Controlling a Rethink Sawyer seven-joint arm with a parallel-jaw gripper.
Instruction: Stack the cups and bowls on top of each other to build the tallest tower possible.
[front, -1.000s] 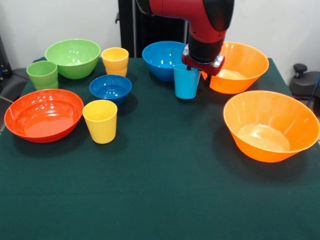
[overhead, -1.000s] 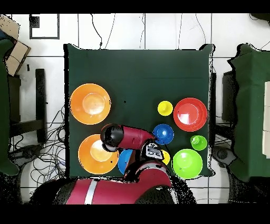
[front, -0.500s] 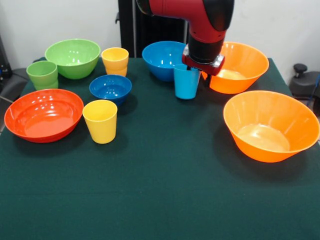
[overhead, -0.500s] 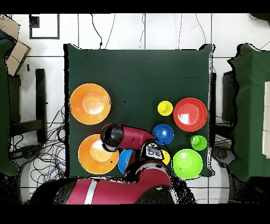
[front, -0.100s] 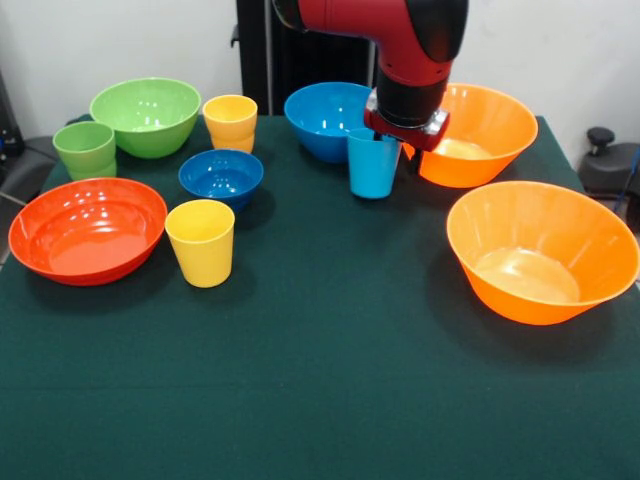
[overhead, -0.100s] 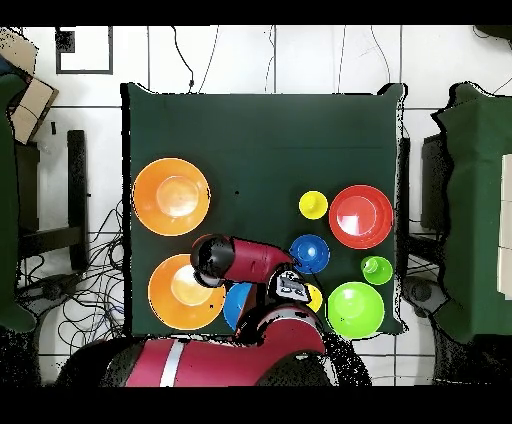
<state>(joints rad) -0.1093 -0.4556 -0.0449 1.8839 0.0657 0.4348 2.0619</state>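
The worktop carries ten pieces, none stacked: four cups and six bowls.

Cups, four in total:
- One light blue cup, upright, standing between the medium light blue bowl and the far orange bowl.
- Two yellow cups: one just beside the red-orange bowl, one next to the green bowl.
- One green cup, near the green bowl.

Bowls, six in total:
- One small dark blue bowl, between the two yellow cups.
- One medium light blue bowl, one green bowl, one red-orange bowl.
- Two large orange bowls: the far one, and a near one standing apart from it.

The pincer sits at the light blue cup's rim, directly under the red and black arm. One finger shows just beside the cup; the pincer is spread, not pinching the cup. In the overhead view the arm covers the cup and part of the light blue bowl.
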